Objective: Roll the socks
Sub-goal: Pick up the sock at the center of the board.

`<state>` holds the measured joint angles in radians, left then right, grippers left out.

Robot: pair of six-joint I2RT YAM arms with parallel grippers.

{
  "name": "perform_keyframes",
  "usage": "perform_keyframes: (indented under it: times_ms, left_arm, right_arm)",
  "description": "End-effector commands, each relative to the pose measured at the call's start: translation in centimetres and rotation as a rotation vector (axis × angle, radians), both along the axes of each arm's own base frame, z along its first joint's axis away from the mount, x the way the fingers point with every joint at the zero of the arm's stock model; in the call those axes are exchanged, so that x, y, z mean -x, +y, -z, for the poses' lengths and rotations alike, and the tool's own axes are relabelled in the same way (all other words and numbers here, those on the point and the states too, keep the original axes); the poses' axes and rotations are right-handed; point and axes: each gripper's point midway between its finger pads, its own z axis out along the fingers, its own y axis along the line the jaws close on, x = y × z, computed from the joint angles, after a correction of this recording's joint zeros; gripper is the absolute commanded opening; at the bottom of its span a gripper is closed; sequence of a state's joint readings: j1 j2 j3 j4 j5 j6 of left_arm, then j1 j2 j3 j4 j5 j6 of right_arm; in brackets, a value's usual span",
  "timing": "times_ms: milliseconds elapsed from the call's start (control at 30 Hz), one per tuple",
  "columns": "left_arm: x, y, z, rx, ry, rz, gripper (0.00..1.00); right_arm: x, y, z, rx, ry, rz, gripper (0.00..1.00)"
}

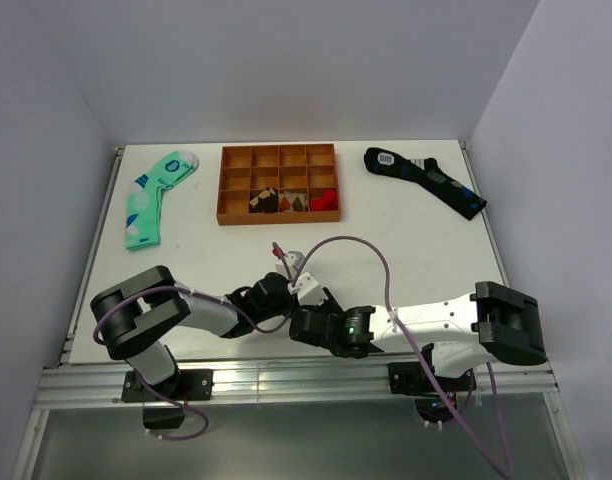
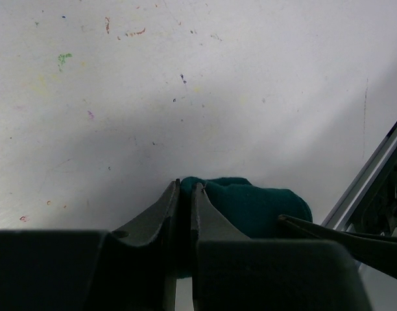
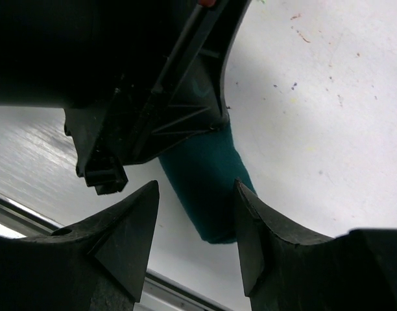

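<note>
The socks (image 2: 260,204) are a dark teal roll lying on the white table near its front edge. My left gripper (image 2: 186,185) is shut on a fold of the teal fabric at one end of the roll. In the right wrist view the socks (image 3: 208,194) point down between the spread fingers of my right gripper (image 3: 195,185), which is open and not touching them. One right fingertip (image 2: 328,232) shows beside the roll. In the top view both grippers meet at the table's front centre, left gripper (image 1: 289,296) and right gripper (image 1: 314,322), and they hide the socks.
An orange compartment tray (image 1: 278,207) stands at the back centre. A mint-green patterned sock (image 1: 151,198) lies back left and a black sock with blue patches (image 1: 426,178) back right. The metal front rail (image 3: 30,223) runs close below the grippers.
</note>
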<state>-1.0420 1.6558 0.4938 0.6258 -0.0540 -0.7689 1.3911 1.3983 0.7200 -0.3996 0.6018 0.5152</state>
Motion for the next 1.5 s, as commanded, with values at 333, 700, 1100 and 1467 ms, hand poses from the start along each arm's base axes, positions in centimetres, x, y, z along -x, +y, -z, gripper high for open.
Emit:
perform_keyframes:
  times_ms: [333,700,1100,1467]
  left_arm:
    - [5.0,4.8,8.2,-0.382,0.134,0.123,0.0]
    - [4.7,5.1,8.5,-0.394,0.15,0.111,0.0]
    - [4.4,4.9,8.8,-0.409,0.162,0.107,0.0]
    - [4.2,5.1,8.9,-0.416,0.174,0.103,0.0]
  right_arm:
    - [3.2,6.4,2.7,-0.02,0.102,-0.305,0.56]
    - [3.6,6.2,3.6,0.0,0.138,-0.294,0.55]
    - [5.6,5.5,5.0,-0.011,0.246,-0.248,0.54]
    - [7.8,5.1,5.8,-0.02,0.309,-0.199,0.54]
